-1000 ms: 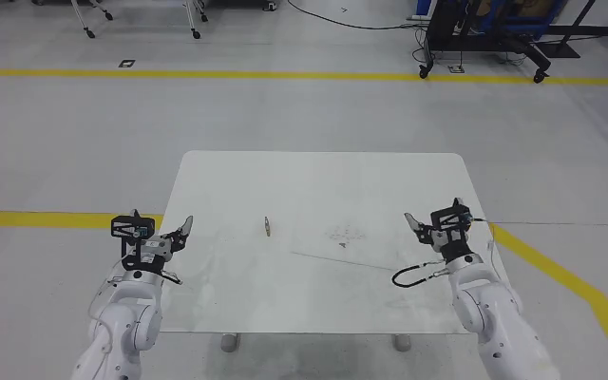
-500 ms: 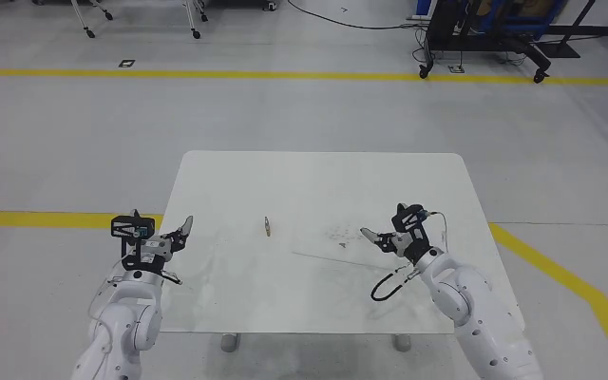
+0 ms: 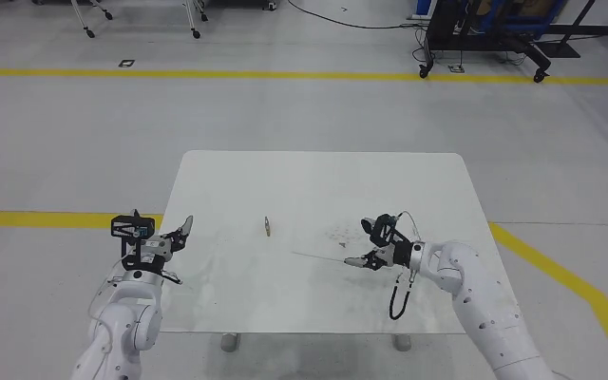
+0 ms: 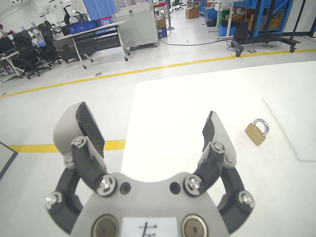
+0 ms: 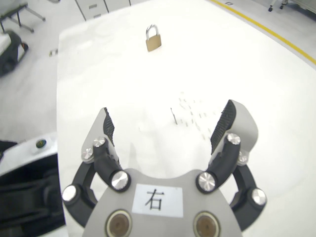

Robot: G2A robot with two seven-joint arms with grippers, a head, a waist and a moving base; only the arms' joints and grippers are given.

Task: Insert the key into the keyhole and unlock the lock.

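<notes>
judging from the top view, nothing of the task is done yet: the lock [image 3: 268, 226] lies on the table [image 3: 313, 180], well away from the right gripper [image 3: 358, 244], whose jaws are spread and empty. the left gripper [image 3: 161, 228] hangs at the table's edge. in the left wrist view its jaws stand wide, holding nothing, with the lock ahead and its shackle seemingly closed. in the right wrist view the jaws gape, touching nothing. a thin dark sliver, likely the key [image 5: 174, 116], lies just beyond them. grasping, inserting and turning are all left to do.

Bright, probably overhead light; table [image 5: 118, 80] glaring white; shadows faint; wrist-view edges bowed.
</notes>
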